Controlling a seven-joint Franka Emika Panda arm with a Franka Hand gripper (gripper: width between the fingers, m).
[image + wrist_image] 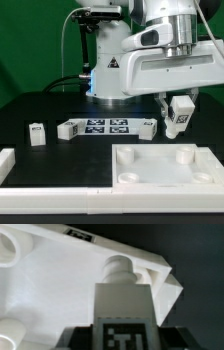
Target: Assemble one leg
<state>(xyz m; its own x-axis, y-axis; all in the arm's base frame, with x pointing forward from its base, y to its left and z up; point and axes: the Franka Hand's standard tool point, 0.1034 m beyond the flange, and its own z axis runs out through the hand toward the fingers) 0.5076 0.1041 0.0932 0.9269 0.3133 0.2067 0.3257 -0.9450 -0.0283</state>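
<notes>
- Jaws: the gripper (178, 110) is clamped on the leg (124, 303), at its flat sides near the tag.
- Leg: held off the table, narrow end toward a corner of the panel (160, 168).
- Handling, judged: light, stiff, smooth plastic; flat sides hold best, may slip.

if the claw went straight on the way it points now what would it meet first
Probably the square panel: the leg held in the claw points at a corner socket there in the wrist view. The gap between them is hard to judge.
</notes>
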